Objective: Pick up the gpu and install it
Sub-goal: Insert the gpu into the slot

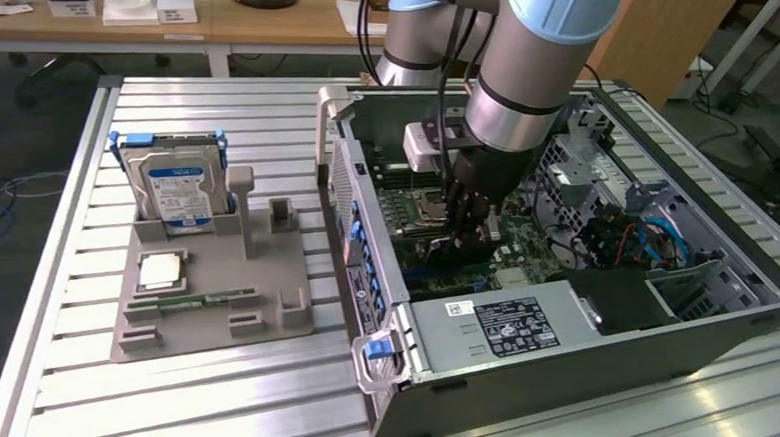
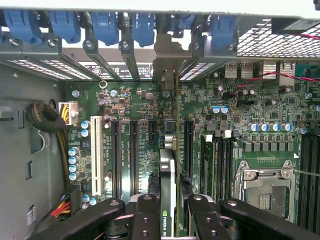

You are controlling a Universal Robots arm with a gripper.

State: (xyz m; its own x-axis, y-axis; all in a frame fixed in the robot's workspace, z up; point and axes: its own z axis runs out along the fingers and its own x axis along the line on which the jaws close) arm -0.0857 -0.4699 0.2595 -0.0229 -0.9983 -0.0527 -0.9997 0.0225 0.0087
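The end effector (image 2: pixel 167 210) is clamped on the gpu (image 2: pixel 167 175), which stands on its thin edge between the fingers (image 2: pixel 146 215). The card hangs just above the green board (image 2: pixel 240 115), inside the open computer case (image 1: pixel 598 340) on the table (image 1: pixel 221 390). Its metal end reaches toward the back wall with the blue clips (image 2: pixel 105 25). This looks like the install step: the card must line up with 1 long slot (image 2: pixel 188 145) and go straight down.

Gpu (image 2: pixel 169 165) edge-on, apparently over motherboard slot
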